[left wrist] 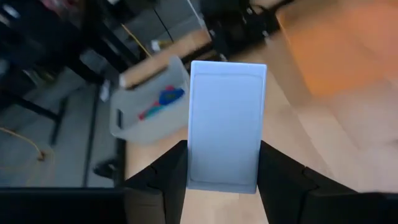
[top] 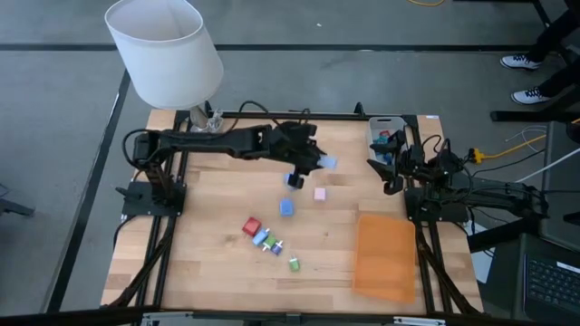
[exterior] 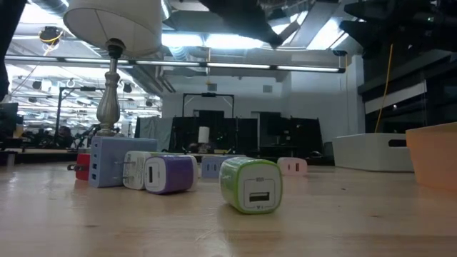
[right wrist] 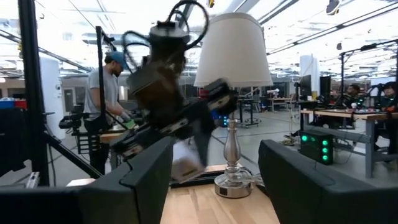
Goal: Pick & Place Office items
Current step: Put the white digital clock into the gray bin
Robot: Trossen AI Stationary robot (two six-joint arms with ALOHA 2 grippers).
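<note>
Above the middle of the table, I have my left gripper up in the air, squeezing a pale blue block between its two fingers. The jaws are only partly shut because the block sits between them. I think I am lifting it high so it can fly over to the grey tray at the back right corner, where a few coloured pieces already lie.

My right gripper waits near the tray, its jaws apart and holding nothing. It looks across at the lamp and at my other arm.

More office items are still down on the wood: a blue square, a pink one, a red one and a small green one. From table height they look like little plug chargers. The orange bin stands on the right.
</note>
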